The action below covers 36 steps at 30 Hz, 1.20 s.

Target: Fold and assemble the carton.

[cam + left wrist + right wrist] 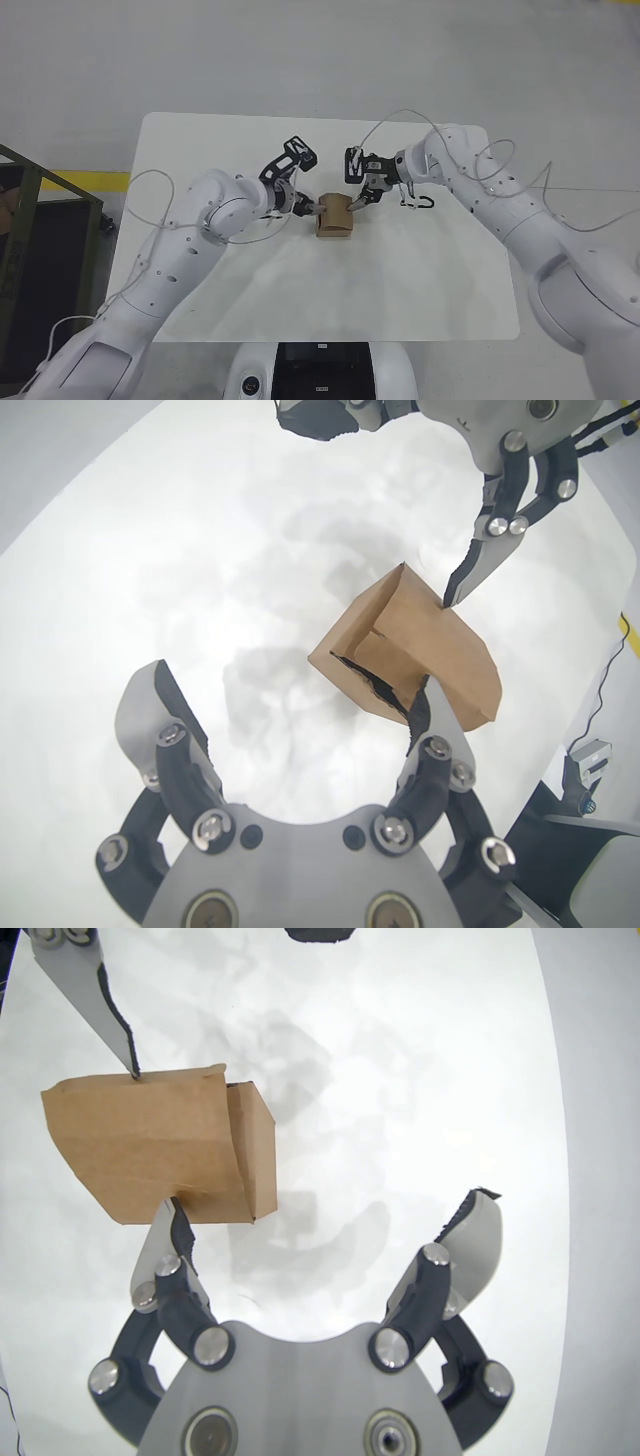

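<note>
- The left gripper (292, 680) is spread wide and grips nothing. One fingertip (431, 700) touches the carton (430, 650) at its gaping end, and the other hangs free above the bare worktop (150, 550).
- The right gripper (325, 1203) is spread just as wide, with nothing between its fingers. One fingertip (167, 1223) rests against the edge of the carton's broad face, and the other stands well off to the side.
- The two grippers meet the carton from opposite sides, so it sits between them, touched by one fingertip of each.
- The carton is plain brown cardboard, partly folded into a box shape. It is held up above the white worktop near the middle.
- One end of the carton is not closed: the flaps there stand ajar and a dark gap shows between them.
- A side panel overlaps the main face loosely rather than lying flush.
</note>
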Tool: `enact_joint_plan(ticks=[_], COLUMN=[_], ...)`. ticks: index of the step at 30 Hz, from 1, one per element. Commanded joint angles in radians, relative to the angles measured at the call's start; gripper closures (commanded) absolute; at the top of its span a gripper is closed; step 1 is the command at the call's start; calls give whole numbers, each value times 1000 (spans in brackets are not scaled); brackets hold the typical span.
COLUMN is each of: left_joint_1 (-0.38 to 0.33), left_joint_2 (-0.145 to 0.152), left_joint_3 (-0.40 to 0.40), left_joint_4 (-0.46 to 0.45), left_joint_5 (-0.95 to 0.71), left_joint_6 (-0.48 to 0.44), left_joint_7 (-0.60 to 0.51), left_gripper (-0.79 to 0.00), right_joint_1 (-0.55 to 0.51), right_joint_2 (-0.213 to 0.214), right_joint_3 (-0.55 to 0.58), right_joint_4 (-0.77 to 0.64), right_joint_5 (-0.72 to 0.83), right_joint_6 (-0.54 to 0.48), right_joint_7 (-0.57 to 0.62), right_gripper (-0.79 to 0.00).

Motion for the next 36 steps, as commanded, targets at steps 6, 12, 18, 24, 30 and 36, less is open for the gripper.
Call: enact_joint_plan(ticks=[6,12,18,24,30,36], left_joint_1=[-16,-25,-23,-25,-18,-11], left_joint_2=[-6,-9,-10,-11,-8,-8], left_joint_3=[16,22,20,20,3,3], left_joint_4=[26,51,60,68,49,60], left_joint_5=[2,2,4,10,7,12], left_joint_6=[5,9,10,14,10,9], left_joint_7=[5,11,14,17,16,15], left_gripper=[-785,-785,-785,-785,-785,-785], right_joint_1=[3,5,11,16,19,24], right_joint_2=[-3,-6,-10,-13,-17,-21], right_joint_3=[-8,-17,-29,-37,-46,-56], right_joint_4=[-3,3,9,11,19,24], right_joint_5=[-1,0,6,9,15,19], right_joint_6=[0,0,0,0,0,0], right_joint_7=[-4,-6,-4,-6,-10,-12], right_gripper=[-785,-785,-785,-785,-785,-785])
